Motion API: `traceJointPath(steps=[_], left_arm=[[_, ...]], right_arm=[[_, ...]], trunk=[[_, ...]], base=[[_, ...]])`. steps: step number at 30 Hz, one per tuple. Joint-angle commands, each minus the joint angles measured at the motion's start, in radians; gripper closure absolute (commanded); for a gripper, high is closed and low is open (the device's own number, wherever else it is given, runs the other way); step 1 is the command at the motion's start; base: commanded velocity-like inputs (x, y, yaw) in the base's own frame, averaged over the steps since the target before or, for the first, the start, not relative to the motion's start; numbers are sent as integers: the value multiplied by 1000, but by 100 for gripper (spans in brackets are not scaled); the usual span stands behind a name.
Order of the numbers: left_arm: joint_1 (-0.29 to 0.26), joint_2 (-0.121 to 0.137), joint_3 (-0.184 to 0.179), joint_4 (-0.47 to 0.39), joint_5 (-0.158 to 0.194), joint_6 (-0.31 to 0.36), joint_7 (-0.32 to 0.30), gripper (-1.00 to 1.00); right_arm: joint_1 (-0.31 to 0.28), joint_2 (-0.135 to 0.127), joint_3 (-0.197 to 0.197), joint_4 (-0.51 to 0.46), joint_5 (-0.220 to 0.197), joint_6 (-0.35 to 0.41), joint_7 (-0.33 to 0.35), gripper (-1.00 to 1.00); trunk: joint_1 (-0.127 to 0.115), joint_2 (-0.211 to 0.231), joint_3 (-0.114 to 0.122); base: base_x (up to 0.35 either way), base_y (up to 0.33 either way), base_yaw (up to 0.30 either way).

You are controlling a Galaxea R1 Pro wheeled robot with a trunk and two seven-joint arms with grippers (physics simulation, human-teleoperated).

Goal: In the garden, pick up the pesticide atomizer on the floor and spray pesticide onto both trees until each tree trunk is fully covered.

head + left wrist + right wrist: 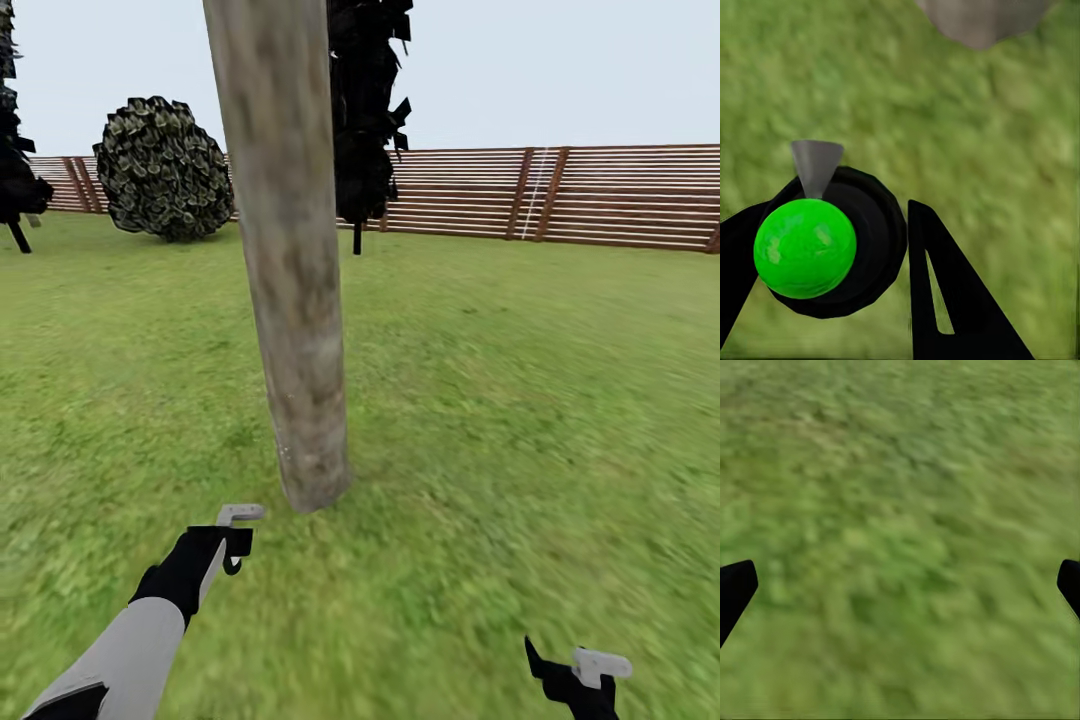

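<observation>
Holding the spray bottle [832, 240] clamped between its fingers, the left gripper [232, 545] hangs just short of the tree trunk [290, 260], near its base. Small and light, the bottle looks stiff and smooth, so a grip on its body, clear of the trigger head, seems wise. The right gripper [580, 672] hangs spread and empty over the grass [900, 510], which runs open from the trunk to the fence [600, 195].
</observation>
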Motion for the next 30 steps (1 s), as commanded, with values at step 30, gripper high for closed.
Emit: traceJointPath(steps=[30], left_arm=[[-1,-7,0,1,4,4,-1,100]], right_arm=[[0,-8,-3,-2,-2,0,-3,-100]], trunk=[[0,0,0]], base=[[6,-196,69]])
